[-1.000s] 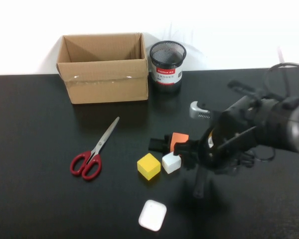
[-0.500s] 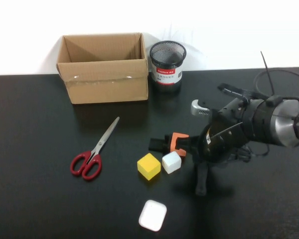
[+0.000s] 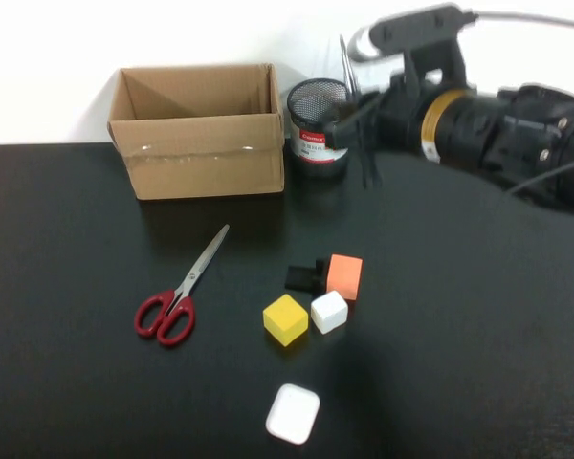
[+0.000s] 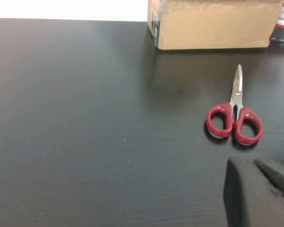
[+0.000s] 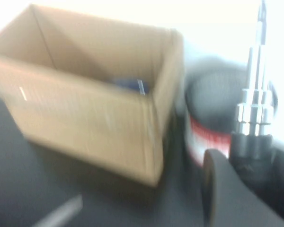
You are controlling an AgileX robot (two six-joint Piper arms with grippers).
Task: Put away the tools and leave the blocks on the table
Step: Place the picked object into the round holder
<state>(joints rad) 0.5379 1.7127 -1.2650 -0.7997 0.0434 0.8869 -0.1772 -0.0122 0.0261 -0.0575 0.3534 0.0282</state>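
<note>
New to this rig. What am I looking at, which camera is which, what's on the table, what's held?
It is a two-armed tabletop robot. The big picture comes from a raised camera behind the arms; the other two come from cameras on each wrist. The right gripper, raised beside the mesh pen cup, is shut on the screwdriver, tip up. The left gripper, shut and empty, is parked above the table's front left edge, away from the red scissors. On the black table lie the scissors, a cardboard box, a yellow cube, white cube, orange block, small black piece and a white rounded case.
</note>
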